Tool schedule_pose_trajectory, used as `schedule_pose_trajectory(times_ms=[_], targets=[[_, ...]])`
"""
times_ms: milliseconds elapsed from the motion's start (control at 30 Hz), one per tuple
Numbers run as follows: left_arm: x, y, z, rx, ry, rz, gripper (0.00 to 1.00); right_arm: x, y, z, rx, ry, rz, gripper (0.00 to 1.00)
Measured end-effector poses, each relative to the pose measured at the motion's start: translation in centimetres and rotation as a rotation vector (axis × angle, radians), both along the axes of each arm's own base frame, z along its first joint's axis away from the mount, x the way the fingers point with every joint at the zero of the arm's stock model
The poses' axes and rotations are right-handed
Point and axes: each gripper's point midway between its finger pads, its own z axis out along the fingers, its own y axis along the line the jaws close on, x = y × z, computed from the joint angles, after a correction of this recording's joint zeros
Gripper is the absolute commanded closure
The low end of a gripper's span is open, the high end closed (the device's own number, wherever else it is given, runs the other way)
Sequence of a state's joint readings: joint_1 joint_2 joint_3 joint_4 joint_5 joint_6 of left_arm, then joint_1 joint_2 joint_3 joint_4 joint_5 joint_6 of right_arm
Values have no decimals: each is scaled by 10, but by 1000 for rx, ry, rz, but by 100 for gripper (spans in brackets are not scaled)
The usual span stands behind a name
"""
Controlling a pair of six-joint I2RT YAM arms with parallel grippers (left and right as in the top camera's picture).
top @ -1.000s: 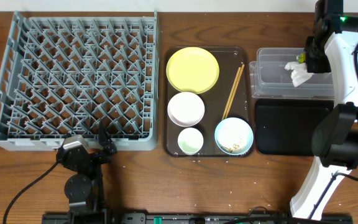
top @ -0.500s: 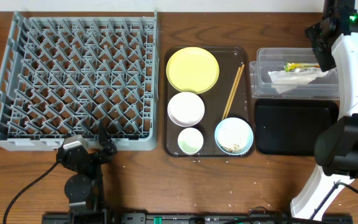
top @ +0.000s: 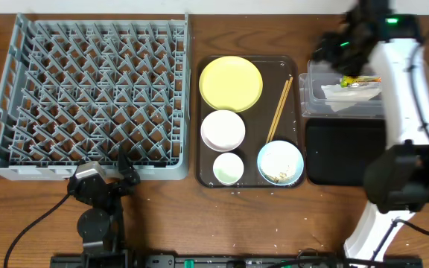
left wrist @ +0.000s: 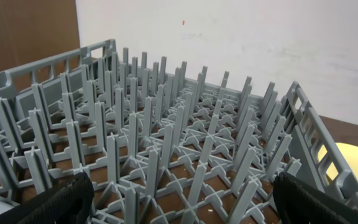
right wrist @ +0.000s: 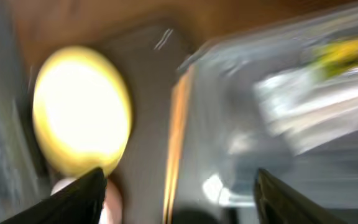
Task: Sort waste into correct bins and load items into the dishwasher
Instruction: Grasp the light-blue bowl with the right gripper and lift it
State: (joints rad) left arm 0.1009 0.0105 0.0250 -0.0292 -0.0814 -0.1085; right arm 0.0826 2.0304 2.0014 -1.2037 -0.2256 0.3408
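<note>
The crumpled white napkin (top: 352, 91) and green-yellow wrapper (top: 360, 79) lie in the clear tub (top: 315, 93), with the black bin tray (top: 345, 152) in front of it. My right gripper (top: 337, 45) is blurred above the tub's back left corner, open and empty (right wrist: 179, 199). In its blurred wrist view are the yellow plate (right wrist: 82, 118), chopsticks (right wrist: 176, 137) and tub (right wrist: 241, 155). The plate (top: 231, 83), white bowl (top: 223, 129), cup (top: 228, 168), chopsticks (top: 278, 109) and the blue bowl (top: 280, 162) with rice scraps rest on the serving tray. My left gripper (left wrist: 182, 205) is open at the dishwasher rack (left wrist: 185, 143).
The brown serving tray (top: 293, 149) sits between the grey rack (top: 88, 97) and the two bins. My left arm (top: 99, 193) rests at the table's front edge, just in front of the rack. The right arm's white links (top: 404, 112) stretch over the right ends of both bins.
My right gripper opened and let go of the napkin, which now lies in the clear tub. It has since swung left toward the serving tray. The left arm has not moved.
</note>
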Motion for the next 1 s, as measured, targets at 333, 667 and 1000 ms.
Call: schedule_pose_trajectory(times_ms=[333, 667, 1000], targets=[[0, 0, 0, 0, 0, 0, 7, -100, 110, -46, -171, 237, 305, 46], [0, 0, 0, 0, 0, 0, 7, -161, 121, -112, -274, 407, 288, 57], [0, 0, 0, 0, 0, 0, 7, -180, 111, -147, -297, 452, 259, 77]])
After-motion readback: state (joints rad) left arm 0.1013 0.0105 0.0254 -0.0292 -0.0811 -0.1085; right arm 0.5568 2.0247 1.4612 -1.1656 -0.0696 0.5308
